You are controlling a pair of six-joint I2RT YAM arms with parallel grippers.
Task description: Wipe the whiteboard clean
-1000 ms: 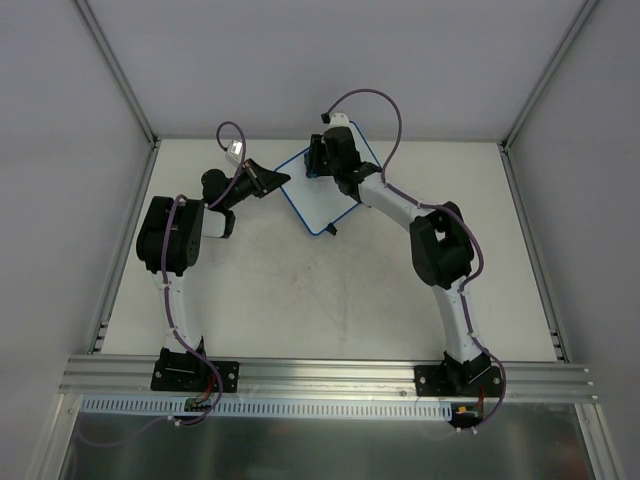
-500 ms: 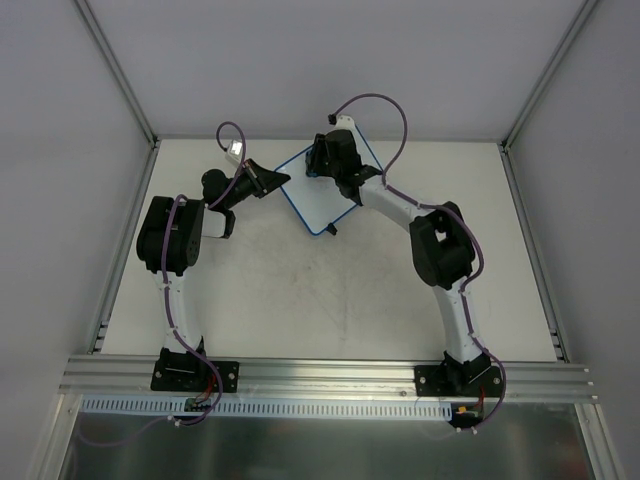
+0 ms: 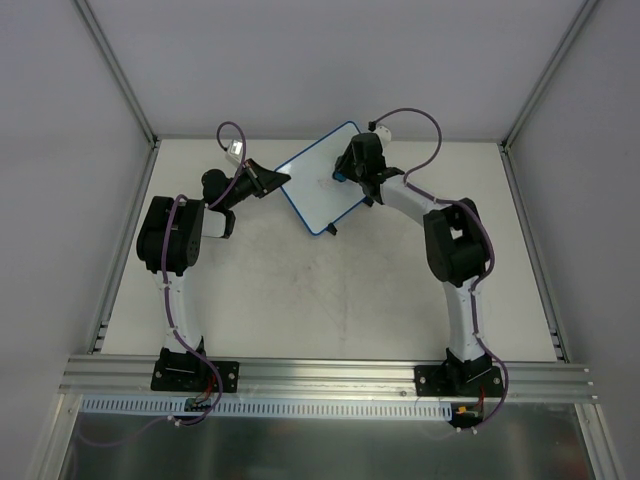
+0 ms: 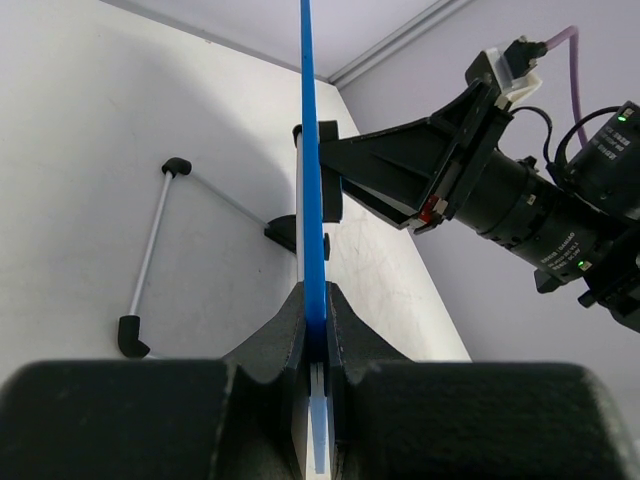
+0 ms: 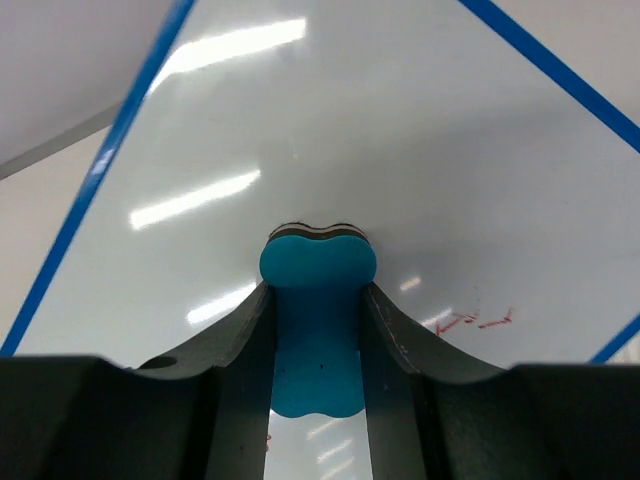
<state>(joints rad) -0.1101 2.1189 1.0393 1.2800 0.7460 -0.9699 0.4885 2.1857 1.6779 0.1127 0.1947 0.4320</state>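
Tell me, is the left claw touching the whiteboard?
Touching. The left wrist view shows the left claw shut on the blue edge of the whiteboard, with a finger pressed against each side.

Off-white table (image 3: 300, 300), faintly scuffed in front of the whiteboard (image 3: 315, 190); the whiteboard's black-tipped wire leg (image 4: 152, 250) rests on it, behind the board's back face.

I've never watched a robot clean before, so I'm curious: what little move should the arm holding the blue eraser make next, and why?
Probably slide the blue eraser sideways onto the red scribbles just beside it. The right pincer grips the eraser against the whiteboard, the surface right around it looks clean, and the left pincer clamps the board's edge, steadying it.
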